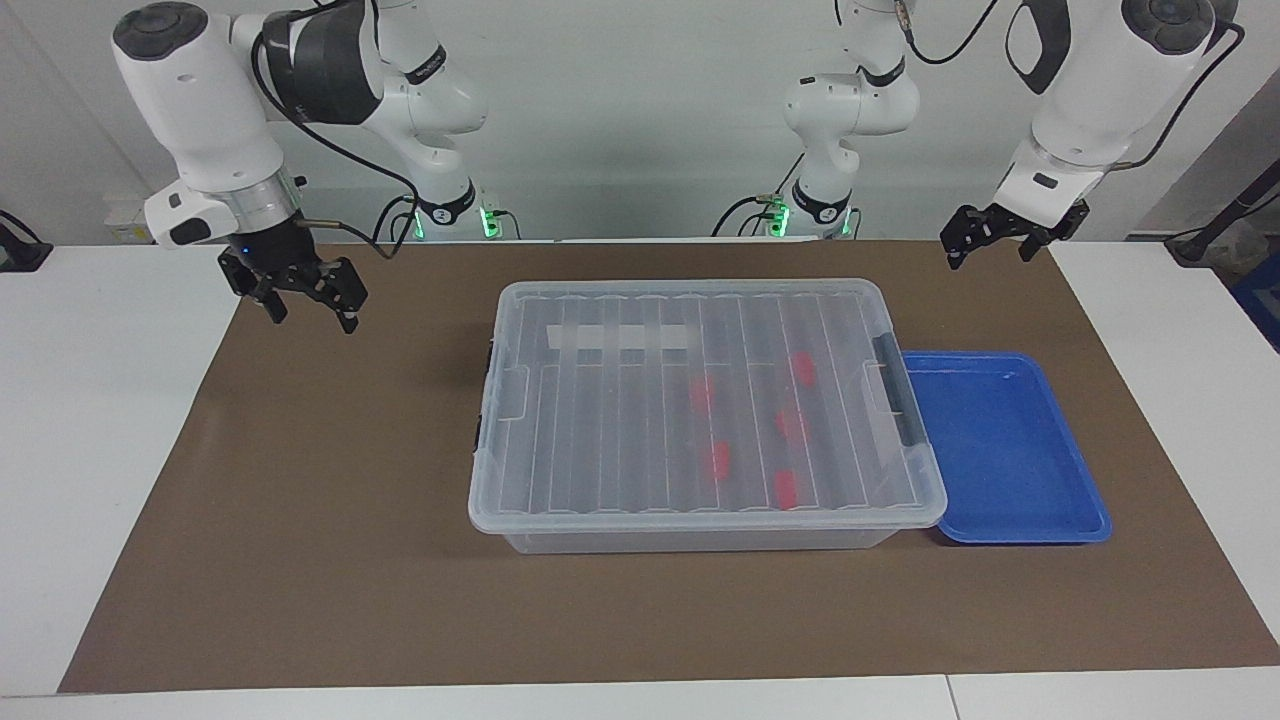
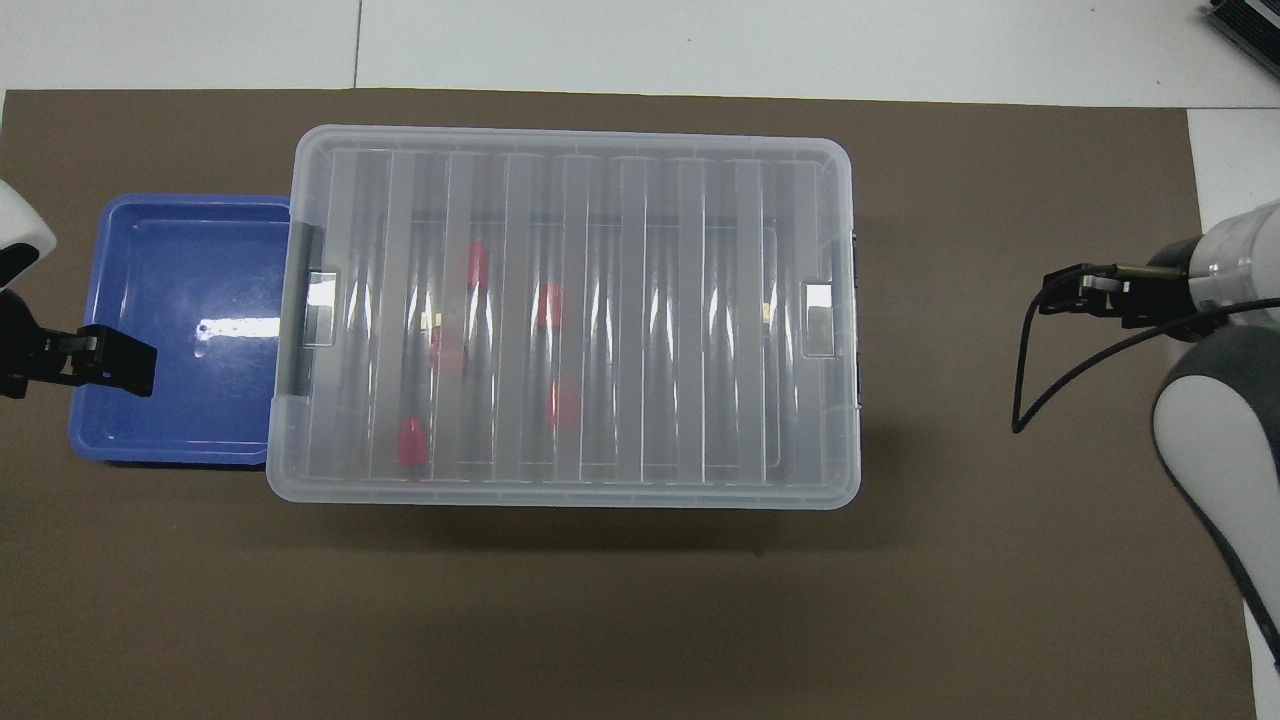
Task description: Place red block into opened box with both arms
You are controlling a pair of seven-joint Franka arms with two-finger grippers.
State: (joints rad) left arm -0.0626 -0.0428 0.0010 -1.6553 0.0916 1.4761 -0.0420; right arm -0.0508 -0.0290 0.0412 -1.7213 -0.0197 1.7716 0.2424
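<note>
Red blocks [image 1: 790,425] — blurred under ribbed lid [image 1: 600,440]

Facing and overhead cameras, both high, share the box [image 1: 700,400].
</note>
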